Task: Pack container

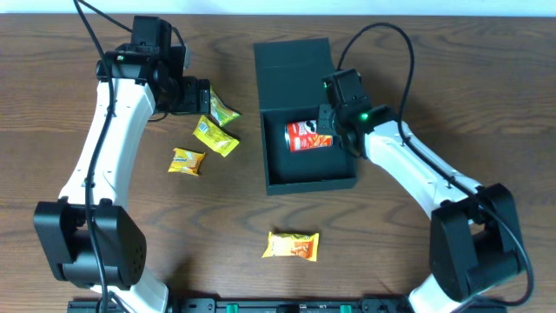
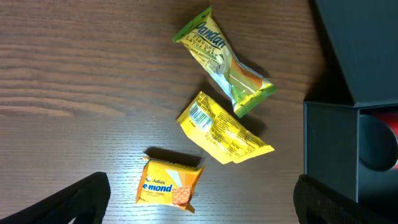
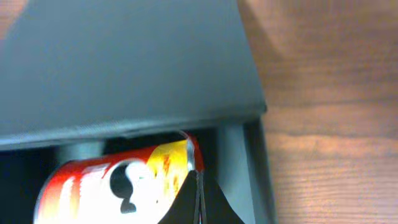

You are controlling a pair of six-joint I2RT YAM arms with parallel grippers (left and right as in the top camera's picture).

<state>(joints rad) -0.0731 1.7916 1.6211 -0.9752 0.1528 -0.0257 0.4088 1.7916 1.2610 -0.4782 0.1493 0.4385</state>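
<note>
L tool (image 1: 198, 96) wide open, nothing held, by green snack pkt (image 1: 222, 110) upper left. R tool (image 3: 198, 199) shut, tips at red can (image 1: 308, 136) inside container (image 1: 308, 184), centre frame.

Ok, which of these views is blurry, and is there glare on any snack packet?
Right wrist view: soft focus, the red can and the container look smeared. Left wrist view: sharp, with shiny glare on the green packet. Overhead view: even light, no strong glare.
</note>
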